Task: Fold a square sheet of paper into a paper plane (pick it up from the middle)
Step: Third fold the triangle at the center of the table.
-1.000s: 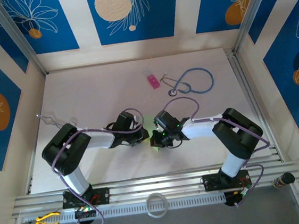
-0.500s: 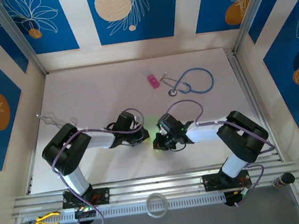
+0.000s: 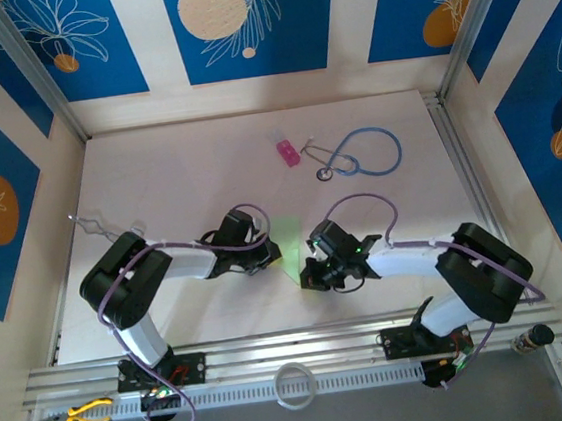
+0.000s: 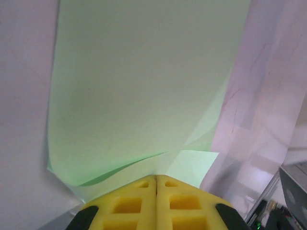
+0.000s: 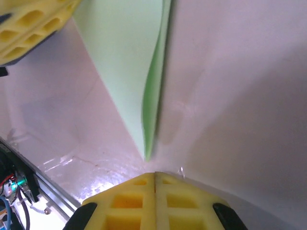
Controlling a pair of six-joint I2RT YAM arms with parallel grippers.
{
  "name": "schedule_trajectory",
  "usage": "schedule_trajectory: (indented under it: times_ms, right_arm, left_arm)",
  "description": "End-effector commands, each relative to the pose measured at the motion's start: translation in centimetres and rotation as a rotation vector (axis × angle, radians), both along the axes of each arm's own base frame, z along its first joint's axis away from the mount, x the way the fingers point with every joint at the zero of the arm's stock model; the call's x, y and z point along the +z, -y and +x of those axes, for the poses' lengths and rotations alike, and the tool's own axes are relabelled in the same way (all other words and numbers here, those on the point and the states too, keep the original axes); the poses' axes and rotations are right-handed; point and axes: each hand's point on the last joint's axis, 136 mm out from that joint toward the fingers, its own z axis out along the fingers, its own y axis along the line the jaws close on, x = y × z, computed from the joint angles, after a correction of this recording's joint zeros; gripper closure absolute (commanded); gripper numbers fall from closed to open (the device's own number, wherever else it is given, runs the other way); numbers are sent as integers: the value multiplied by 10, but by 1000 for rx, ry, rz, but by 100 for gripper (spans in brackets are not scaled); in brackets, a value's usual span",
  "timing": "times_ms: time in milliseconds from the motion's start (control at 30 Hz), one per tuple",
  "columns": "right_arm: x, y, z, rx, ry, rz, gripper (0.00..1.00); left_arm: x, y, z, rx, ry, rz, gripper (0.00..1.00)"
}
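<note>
Paper plane point(image 3: 289, 240) more exposed | right claw point(image 3: 308, 278) withdrawn | left claw point(image 3: 277, 261) unmoved

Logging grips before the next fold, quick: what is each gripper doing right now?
Left gripper: closed at the edge of the paper; whether it pinches it cannot be told.
Right gripper: closed, holding nothing, just short of the paper's tip.

I can read no words, labels, brands or numbers on the wall panels point(image 3: 241, 24), worktop point(image 3: 176, 171) or green paper point(image 3: 289, 242).
</note>
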Motion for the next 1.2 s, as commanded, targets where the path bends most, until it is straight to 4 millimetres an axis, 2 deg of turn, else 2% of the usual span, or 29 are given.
schedule_trajectory:
  times_ms: [0,133,233,500,633,700,833,967,1067,1167]
  right_arm:
    - [16,6,6,-19,32,25,95]
    - [28,0,22,-37,41,96,94]
    - [29,-9,30,-37,32,114,94]
    - [16,-20,50,-74,28,101,95]
    - [7,-14,57,-103,38,60,95]
    - [2,-12,56,-96,30,48,95]
    - [-17,-2,40,-77,-20,-12,96]
    - [-32,14,27,-106,-57,-53,96]
    - [-33,16,25,-115,-61,-50,97]
    - [-33,15,27,-121,-63,-57,97]
  left_arm:
    - [-24,-16,-4,112,-37,79,100]
    - [-21,-11,-3,164,-22,76,100]
    - [-19,-5,-5,180,-9,78,100]
    - [-16,2,-5,150,5,76,100]
    - [-12,2,-4,135,21,88,100]
    - [-10,2,-4,130,29,93,100]
    - [-1,6,0,99,63,85,100]
    - [22,14,7,23,152,67,96]
    - [45,19,12,-39,225,50,92]
    - [55,20,8,-93,244,54,92]
